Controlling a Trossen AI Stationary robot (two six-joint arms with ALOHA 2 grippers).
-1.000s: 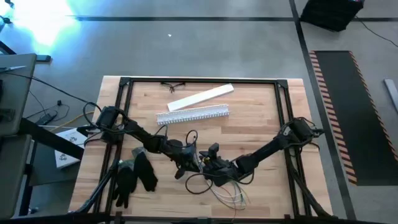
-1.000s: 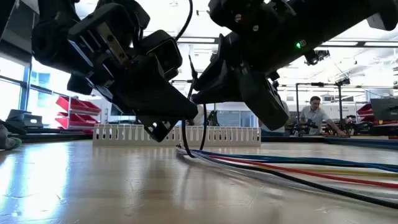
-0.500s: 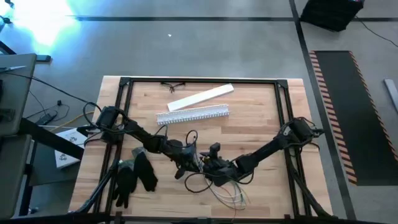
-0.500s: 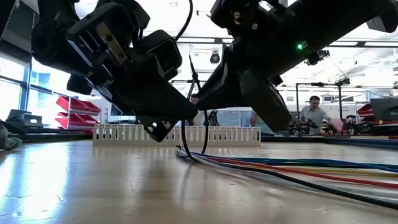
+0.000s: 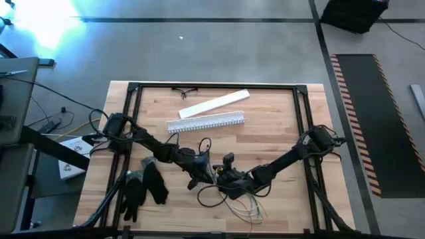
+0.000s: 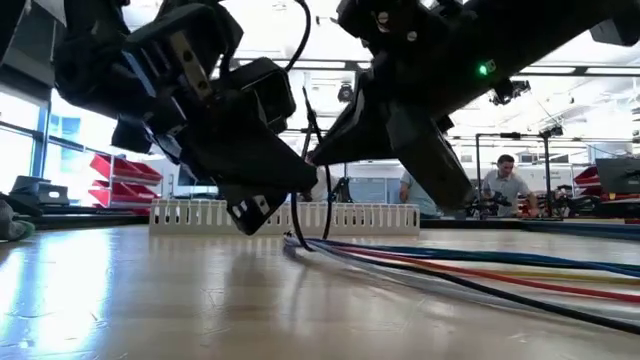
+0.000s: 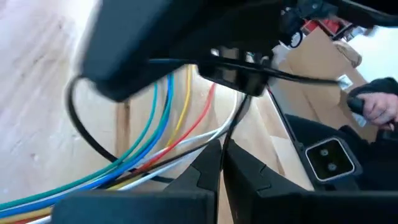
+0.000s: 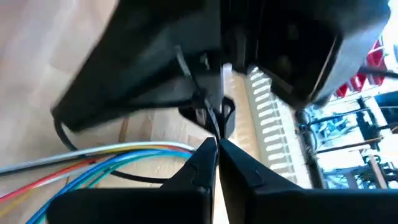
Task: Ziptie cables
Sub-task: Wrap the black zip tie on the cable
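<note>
A pair of black gloves (image 5: 143,186) lies at the table's (image 5: 279,126) left front. The left gripper (image 5: 201,170) sits near the table's middle, its fingers (image 7: 208,168) pressed nearly together, apparently pinching a thin black strand. Touching it, the right gripper (image 5: 218,174) meets it tip to tip, fingers (image 8: 202,158) likewise almost closed; they hold the same strand. The cables (image 6: 480,272) run from under both grippers toward the front right edge. Behind them lies a white slotted channel (image 5: 206,123).

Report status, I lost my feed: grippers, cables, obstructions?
Left gripper shut. Right gripper shut on thin black strand above cables. Slotted channel lies apart behind.
</note>
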